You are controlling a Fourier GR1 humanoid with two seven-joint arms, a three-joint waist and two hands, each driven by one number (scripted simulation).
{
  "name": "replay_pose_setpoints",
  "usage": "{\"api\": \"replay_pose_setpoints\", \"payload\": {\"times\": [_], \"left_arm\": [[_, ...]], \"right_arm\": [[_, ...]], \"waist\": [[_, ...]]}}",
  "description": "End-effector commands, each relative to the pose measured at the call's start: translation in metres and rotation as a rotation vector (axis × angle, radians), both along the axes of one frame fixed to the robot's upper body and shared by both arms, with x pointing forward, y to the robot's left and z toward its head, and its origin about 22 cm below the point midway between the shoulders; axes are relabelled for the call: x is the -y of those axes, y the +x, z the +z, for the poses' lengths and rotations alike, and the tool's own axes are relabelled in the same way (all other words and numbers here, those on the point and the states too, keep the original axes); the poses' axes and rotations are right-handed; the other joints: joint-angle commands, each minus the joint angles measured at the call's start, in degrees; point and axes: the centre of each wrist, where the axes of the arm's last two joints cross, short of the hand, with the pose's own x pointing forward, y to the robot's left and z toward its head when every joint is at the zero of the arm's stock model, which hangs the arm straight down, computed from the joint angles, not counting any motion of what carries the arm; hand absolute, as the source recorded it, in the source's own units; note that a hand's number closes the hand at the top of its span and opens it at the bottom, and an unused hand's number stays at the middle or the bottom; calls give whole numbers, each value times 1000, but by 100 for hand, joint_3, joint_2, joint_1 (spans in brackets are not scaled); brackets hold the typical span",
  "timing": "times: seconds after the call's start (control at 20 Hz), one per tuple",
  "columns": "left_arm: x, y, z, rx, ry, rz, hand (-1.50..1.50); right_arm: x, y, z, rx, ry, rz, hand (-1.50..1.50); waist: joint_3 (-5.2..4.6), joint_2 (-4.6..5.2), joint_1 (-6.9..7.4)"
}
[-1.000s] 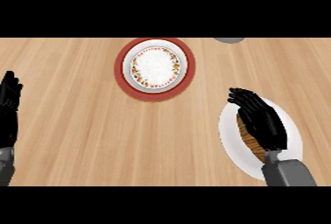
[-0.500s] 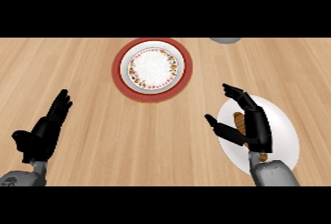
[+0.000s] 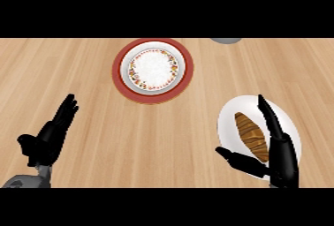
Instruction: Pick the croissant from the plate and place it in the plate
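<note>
Left hand (image 3: 47, 142) flat, fingers straight; right hand (image 3: 277, 145) edge-on, thumb spread.

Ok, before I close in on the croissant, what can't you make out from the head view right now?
- Croissant: its near end is hidden behind the right robot hand.
- White plate: its right and near rim are covered by the same hand.
- Grey object at the table's far edge: cut off by the view's top, so I cannot tell what it is.
- Left robot hand: its wrist is cut off by the lower edge.

Wooden table (image 3: 98, 79) bearing a red-rimmed patterned plate (image 3: 153, 69) near its far edge, a white plate (image 3: 229, 114) at right, and a grey object (image 3: 225, 40), partly cut off, at top.
</note>
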Motion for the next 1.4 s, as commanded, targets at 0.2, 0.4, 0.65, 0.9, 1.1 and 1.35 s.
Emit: {"api": "replay_pose_setpoints", "payload": {"times": [0.2,0.4,0.65,0.9,1.1,1.35], "left_arm": [[-7,0,-2,10,8,-2,0],[-12,2,8,2,0,-12,0],[3,1,-6,-2,-15,-12,0],[0,-18,-22,1,-4,-16,0],[0,2,-8,12,-9,-10,0],[9,-7,-6,12,10,-6,0]], "right_arm": [[41,-28,36,-272,-307,-50,-150],[61,-19,55,-454,-475,-16,-150],[43,-24,80,-561,-450,28,-150],[37,-18,59,-674,-512,-15,-150],[56,-8,67,-724,-549,-9,-150],[40,26,62,-786,-587,-7,-150]], "waist": [[-12,0,-19],[-10,8,52],[1,11,38],[3,14,64],[5,15,43],[6,14,82]]}}
